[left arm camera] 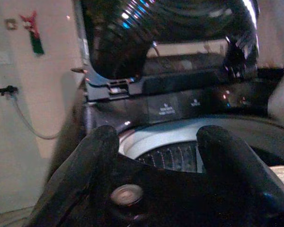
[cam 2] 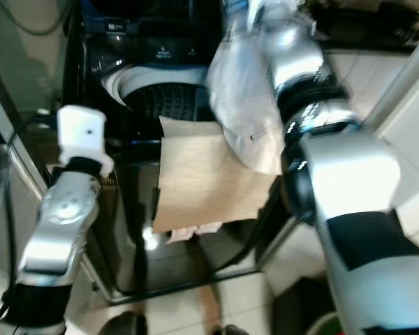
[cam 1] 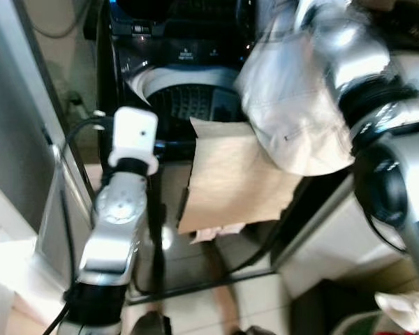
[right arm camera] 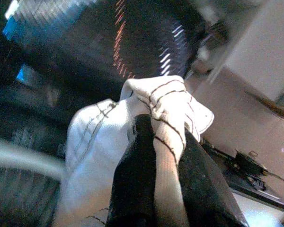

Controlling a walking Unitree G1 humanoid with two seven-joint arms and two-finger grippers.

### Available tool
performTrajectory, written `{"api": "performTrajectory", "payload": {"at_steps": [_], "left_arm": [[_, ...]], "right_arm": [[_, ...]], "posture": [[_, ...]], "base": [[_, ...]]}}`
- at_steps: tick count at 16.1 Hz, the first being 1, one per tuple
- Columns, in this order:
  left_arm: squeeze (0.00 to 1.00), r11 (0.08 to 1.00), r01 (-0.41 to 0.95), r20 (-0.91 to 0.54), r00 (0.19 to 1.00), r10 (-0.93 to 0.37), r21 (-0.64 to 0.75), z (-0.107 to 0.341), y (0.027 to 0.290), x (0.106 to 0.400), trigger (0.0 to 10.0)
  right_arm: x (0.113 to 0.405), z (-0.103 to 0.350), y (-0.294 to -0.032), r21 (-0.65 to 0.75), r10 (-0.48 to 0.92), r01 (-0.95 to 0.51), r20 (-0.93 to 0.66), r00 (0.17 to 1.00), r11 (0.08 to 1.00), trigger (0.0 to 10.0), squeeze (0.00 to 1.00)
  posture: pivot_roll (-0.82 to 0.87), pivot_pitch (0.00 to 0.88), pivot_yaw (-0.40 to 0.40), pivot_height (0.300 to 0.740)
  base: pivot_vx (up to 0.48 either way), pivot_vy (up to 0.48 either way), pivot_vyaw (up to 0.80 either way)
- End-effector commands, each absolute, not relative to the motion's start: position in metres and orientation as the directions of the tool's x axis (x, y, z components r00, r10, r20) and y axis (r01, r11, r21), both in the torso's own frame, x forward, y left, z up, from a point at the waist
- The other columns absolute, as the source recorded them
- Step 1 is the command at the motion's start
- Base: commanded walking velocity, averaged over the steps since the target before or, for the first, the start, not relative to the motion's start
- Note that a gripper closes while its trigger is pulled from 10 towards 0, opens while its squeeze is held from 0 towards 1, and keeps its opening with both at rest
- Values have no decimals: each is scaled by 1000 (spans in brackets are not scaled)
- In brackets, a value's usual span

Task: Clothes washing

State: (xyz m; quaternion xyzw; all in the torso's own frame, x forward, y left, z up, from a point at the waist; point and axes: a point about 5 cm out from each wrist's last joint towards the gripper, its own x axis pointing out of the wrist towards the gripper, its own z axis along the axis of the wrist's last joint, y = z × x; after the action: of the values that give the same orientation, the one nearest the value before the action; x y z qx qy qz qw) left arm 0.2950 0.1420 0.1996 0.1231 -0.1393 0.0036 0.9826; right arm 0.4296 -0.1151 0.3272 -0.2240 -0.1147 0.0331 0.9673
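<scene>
White garment (right arm camera: 132, 142) is pinched tight between the right gripper's (right arm camera: 154, 156) fingers, hanging blurry over the washing machine's (cam 1: 188, 105) open tub. Left gripper (left arm camera: 156, 142) hovers spread apart near the rim. Cardboard sheet (cam 1: 230, 174) hides the machine's front.

A: Right arm (cam 1: 349, 63) was motion-blurred in head views; its upper part ran off the top edge.
B: Garment (right arm camera: 132, 142)?
A: White cloth, blurred too. Covered the right gripper (right arm camera: 156, 142) tips in wrist view, and the lower part was cut by the bottom edge.
B: Washer (cam 1: 174, 84)?
A: Drum (left arm camera: 175, 153) partly hidden behind the left gripper (left arm camera: 156, 142) fingers. Panel labels were too small to read. Cardboard (cam 1: 230, 174) blocked the washer front.
</scene>
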Motion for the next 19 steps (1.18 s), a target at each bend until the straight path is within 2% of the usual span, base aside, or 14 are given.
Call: {"api": "performTrajectory", "payload": {"at_steps": [1, 3, 4, 7, 11, 14, 16, 19], "left_arm": [[0, 964, -57, 276, 961, -17, 260, 202, 143, 292, 10000], [0, 952, -74, 257, 966, -5, 297, 199, 145, 288, 10000], [0, 943, -52, 283, 958, -45, 328, 202, 139, 285, 10000], [0, 944, 49, 291, 945, -149, 326, 205, 126, 280, 10000], [0, 939, 96, 283, 939, -195, 330, 204, 115, 288, 10000], [0, 946, 99, 284, 940, -192, 310, 204, 116, 290, 10000], [0, 946, 97, 282, 941, -188, 309, 203, 116, 293, 10000], [0, 940, 120, 290, 932, -218, 321, 204, 111, 294, 10000]], "right_arm": [[430, 323, -115, -441, 109, -15, 189, 976, 897, 10000, 0], [430, 323, -116, -337, 93, -22, 194, 977, 941, 10000, 0], [429, 329, -121, -228, 71, -13, 249, 966, 974, 10000, 0], [425, 333, -137, -83, 16, 17, 383, 924, 996, 10000, 0], [420, 331, -155, -61, -11, 43, 452, 892, 997, 10000, 0], [418, 317, -164, -56, -18, 49, 453, 891, 997, 10000, 0], [418, 310, -164, -59, -24, 55, 439, 898, 997, 10000, 0], [419, 315, -151, -111, 30, 21, 436, 900, 994, 10000, 0]], "posture": [[162, 0, -157, 740], [186, 0, -178, 740], [198, 0, -189, 740], [150, 0, -162, 740], [83, 0, -124, 740], [62, 0, -113, 740], [51, 0, -106, 740], [54, 0, -110, 740]], "base": [[0, 0, 0], [0, 0, 0], [0, 0, 0], [0, -160, 0], [68, -449, 0], [0, 0, 0], [0, 0, 0], [0, 0, 0]]}}
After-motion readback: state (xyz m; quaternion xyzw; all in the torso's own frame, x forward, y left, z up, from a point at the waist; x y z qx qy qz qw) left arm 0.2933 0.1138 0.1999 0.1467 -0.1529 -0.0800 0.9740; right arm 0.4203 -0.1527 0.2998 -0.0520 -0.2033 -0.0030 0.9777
